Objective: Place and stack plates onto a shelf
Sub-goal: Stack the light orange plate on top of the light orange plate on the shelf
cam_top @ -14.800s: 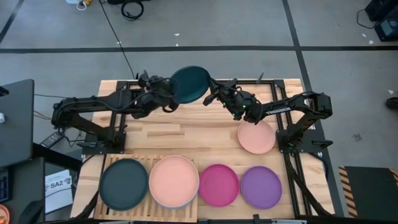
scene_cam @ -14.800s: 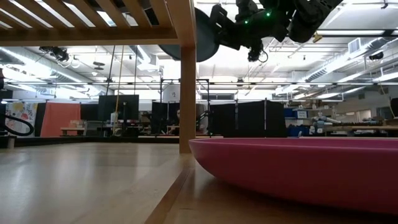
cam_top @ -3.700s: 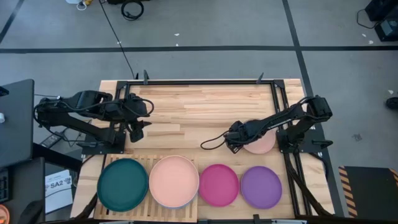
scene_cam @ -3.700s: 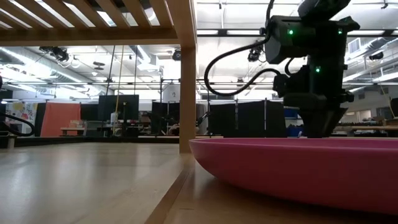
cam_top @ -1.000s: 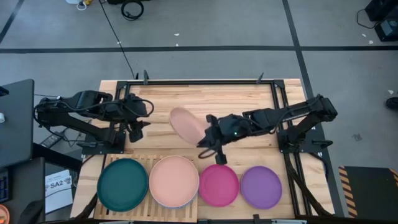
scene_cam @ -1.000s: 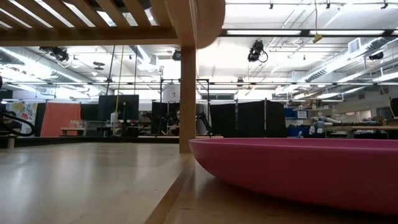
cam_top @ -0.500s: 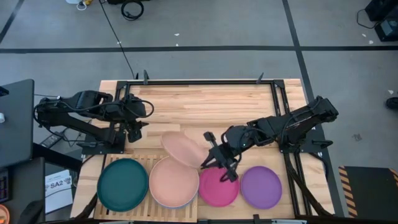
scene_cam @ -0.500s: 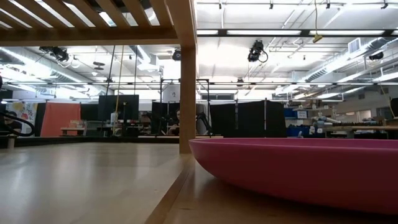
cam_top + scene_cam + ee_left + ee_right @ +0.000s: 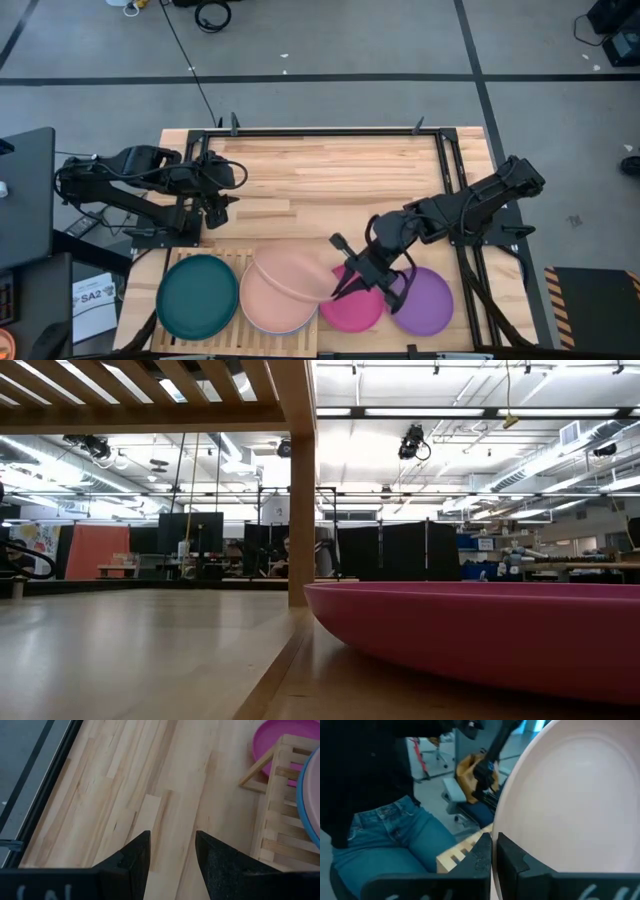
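A salmon pink plate (image 9: 292, 272) hangs over the near-left part of the table, shut in my right gripper (image 9: 338, 277). Below it a second salmon plate (image 9: 272, 312) rests on the slatted wooden shelf (image 9: 240, 262), beside a teal plate (image 9: 197, 297). A magenta plate (image 9: 352, 305) and a purple plate (image 9: 430, 300) lie flat on the table to the shelf's right. In the right wrist view the held plate (image 9: 570, 805) fills the picture's right half. My left gripper (image 9: 222, 200) waits open over bare wood at the table's left, also in the left wrist view (image 9: 170, 850). My right gripper pinches the salmon plate's rim (image 9: 506, 822) between its two fingers, on the plate's right-hand edge. The fingers come from the table's right, slanting down. The plate is tilted above the salmon plate on the shelf; whether the two plates touch, I cannot tell.
The low view shows the magenta plate (image 9: 480, 630) close up and the shelf's leg (image 9: 300, 510) with slats overhead. A person in jeans (image 9: 385, 835) sits beyond the table's near edge. Bare tabletop (image 9: 320, 170) stretches across the far half.
My right gripper has carried the salmon plate from the table's right side up and toward the near edge, over the salmon plate on the shelf. The plate has tipped on the way.
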